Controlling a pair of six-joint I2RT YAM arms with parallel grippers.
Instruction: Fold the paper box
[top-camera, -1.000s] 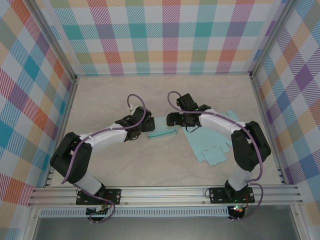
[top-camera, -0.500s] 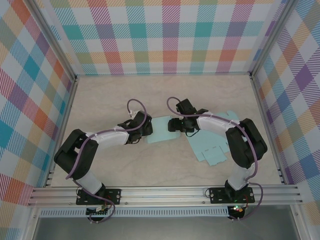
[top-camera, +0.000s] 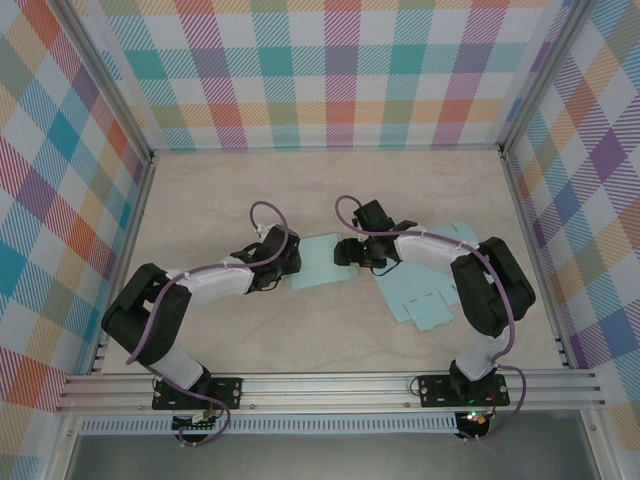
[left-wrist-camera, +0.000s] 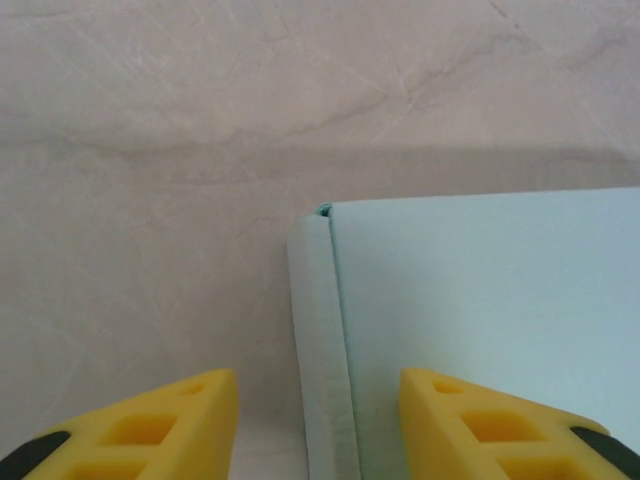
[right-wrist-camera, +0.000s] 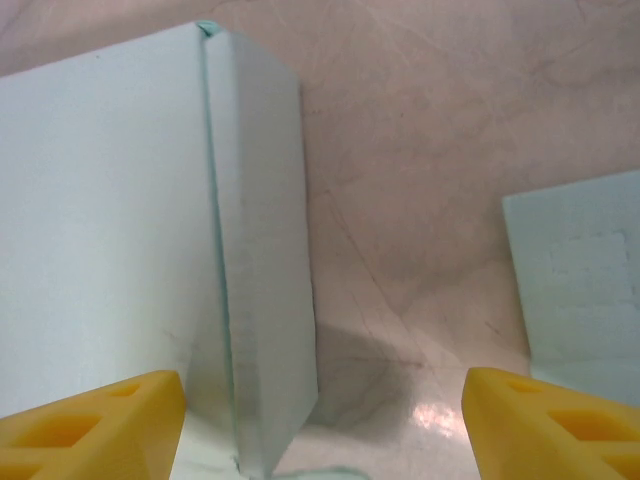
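Centrally one paper box (top-camera: 322, 260), one flat cutout (top-camera: 425, 302), jaws apart

- The left arm (top-camera: 200, 280) is bent sharply at the elbow above its base, and the forearm is stretched out to the right.
- The left gripper (top-camera: 292, 266) is held low, with its yellow fingers (left-wrist-camera: 150, 425) spread apart.
- The right arm (top-camera: 480, 290) is folded at the elbow, and the forearm is reached out to the left.
- The right gripper (top-camera: 343, 250) is pointed toward the left one, a short gap being kept between them; its fingers (right-wrist-camera: 90, 420) are set wide apart.
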